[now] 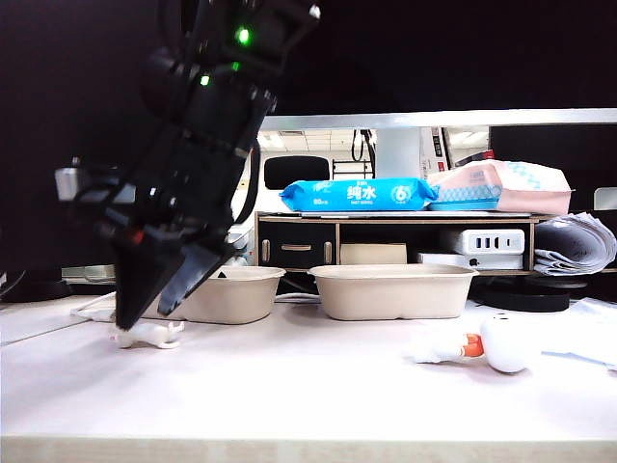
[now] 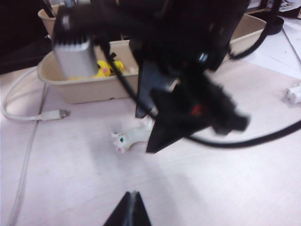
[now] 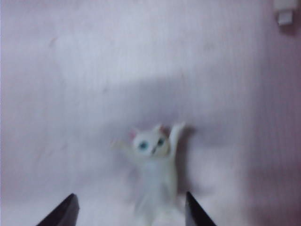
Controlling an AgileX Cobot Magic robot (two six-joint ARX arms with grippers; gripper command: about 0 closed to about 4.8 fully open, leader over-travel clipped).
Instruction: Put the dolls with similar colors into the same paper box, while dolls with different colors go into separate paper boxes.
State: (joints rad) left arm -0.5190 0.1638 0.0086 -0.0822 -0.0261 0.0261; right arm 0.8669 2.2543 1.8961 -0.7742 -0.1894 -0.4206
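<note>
White cat doll [image 3: 153,176], lying flat on table [image 1: 308,386] just in front of left box [image 1: 227,297]; arms raised, face up. Likely light, stiff plastic, smooth and apt to slip; slim trunk judged best place to pinch, across the width, not the thin arms. Right gripper [image 3: 129,212] directly above, jaws parted to either side of the trunk, nothing held; in exterior view [image 1: 159,289] reaching across to the left side. Yellow dolls [image 2: 106,68] inside left box. Right box [image 1: 393,289] beside it, contents hidden by its wall. Round-headed white doll [image 1: 492,345] lying well apart, to the right. Left gripper [image 2: 131,205] back over near table edge, tips pressed together, empty.
</note>
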